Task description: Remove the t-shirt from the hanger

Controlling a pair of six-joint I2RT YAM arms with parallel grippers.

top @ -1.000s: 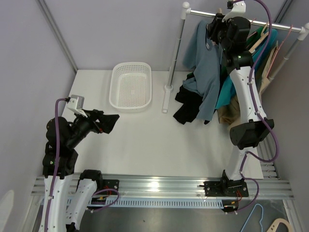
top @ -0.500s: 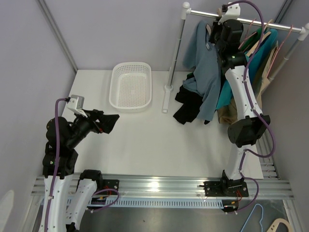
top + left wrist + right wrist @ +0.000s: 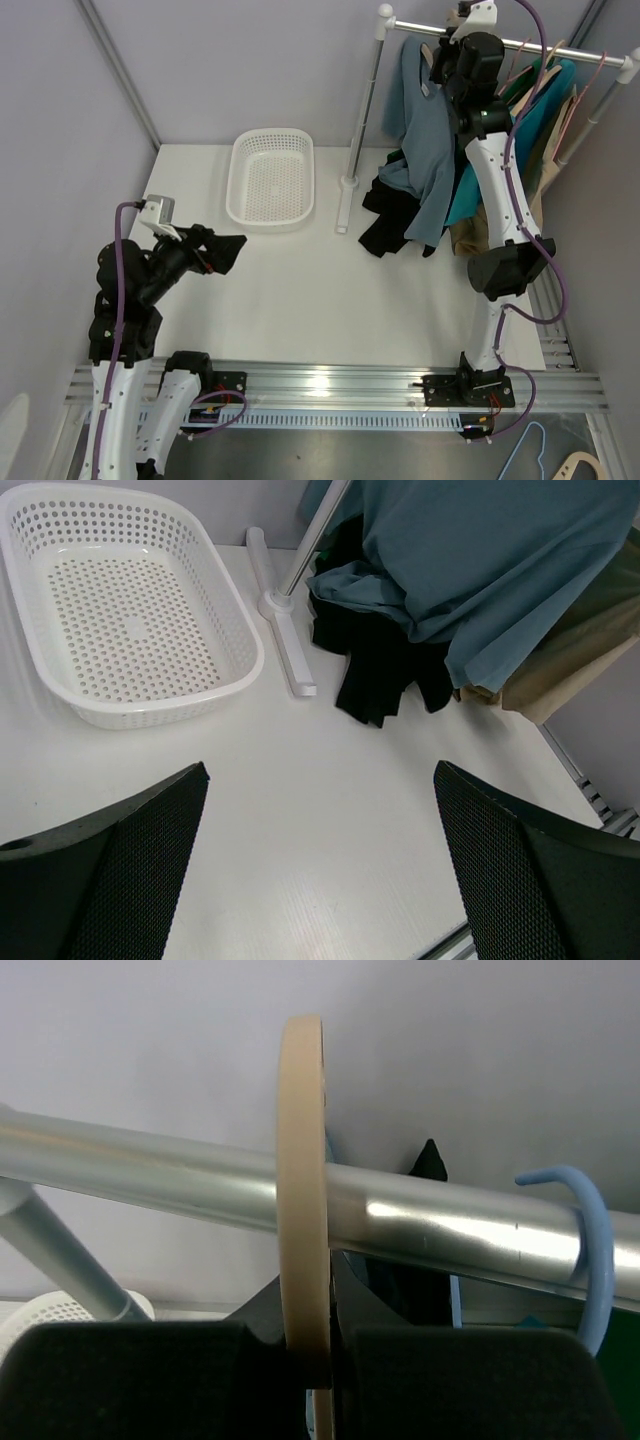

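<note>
I see the white desk (image 3: 300,300) lying below the rail (image 3: 560,48), which crosses the far right corner. The blue-grey t-shirt (image 3: 425,150) hangs down from the rail, its lower end bunched against dark clothes beneath it. A white basket (image 3: 232,630) sits well left of the rail's post. The beige hanger (image 3: 303,1210) hooks over the rail, and my right tool (image 3: 318,1355) pinches that hook just under the rail. My left tool (image 3: 320,780) hovers far from the rail, fingers spread wide.

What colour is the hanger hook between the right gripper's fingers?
The hanger hook is beige; clearest in the right wrist view.
</note>
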